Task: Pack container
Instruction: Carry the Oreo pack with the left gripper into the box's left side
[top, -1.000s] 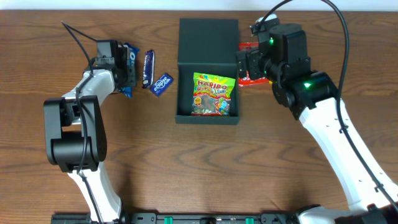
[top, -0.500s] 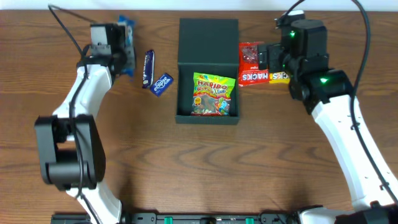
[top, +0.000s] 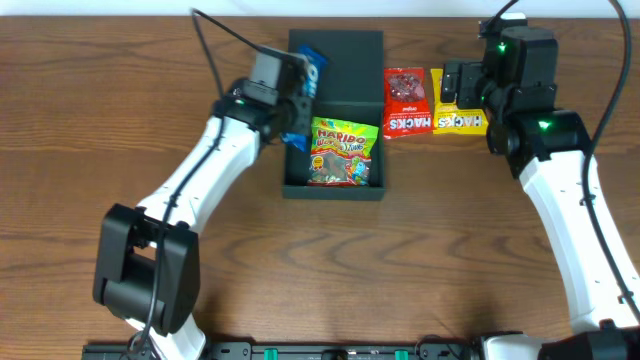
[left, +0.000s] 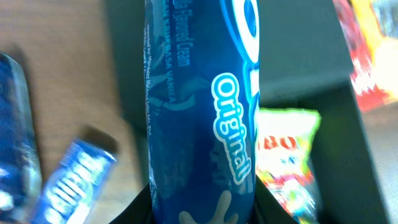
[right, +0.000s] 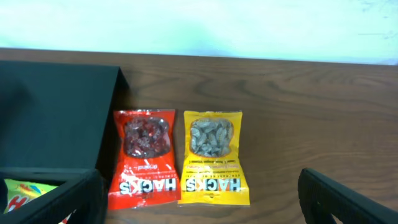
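Broadly, the brown wooden table (top: 100, 250) carries everything, and the container (top: 333, 192) sits at its middle toward 12 o'clock. The container is open, with its flap lid lying flat toward 12 o'clock. The left arm reaches in from 7 o'clock. Its left hand (top: 293, 95) hangs over the container's rim at about 10 o'clock, clenched around a blue cookie packet (left: 205, 106). The packet lies level between the fingers and partly overlaps the lid. The right arm comes up from 5 o'clock. Its right hand (top: 452, 82) hovers at 3 o'clock of the lid with its fingers spread wide, grasping nothing. Inside the container, a bright green-and-yellow gummy bag (top: 344, 152) lies flat and fills most of the floor. A red candy bag (right: 144, 158) lies on the table just beside the lid at 3 o'clock. A yellow candy bag (right: 212, 155) touches it on its 3 o'clock side, partly under the right hand. The left wrist view shows a small blue wrapper (left: 78, 180) on the table at 9 o'clock of the container. Another blue item at that view's edge is too blurred to make out.
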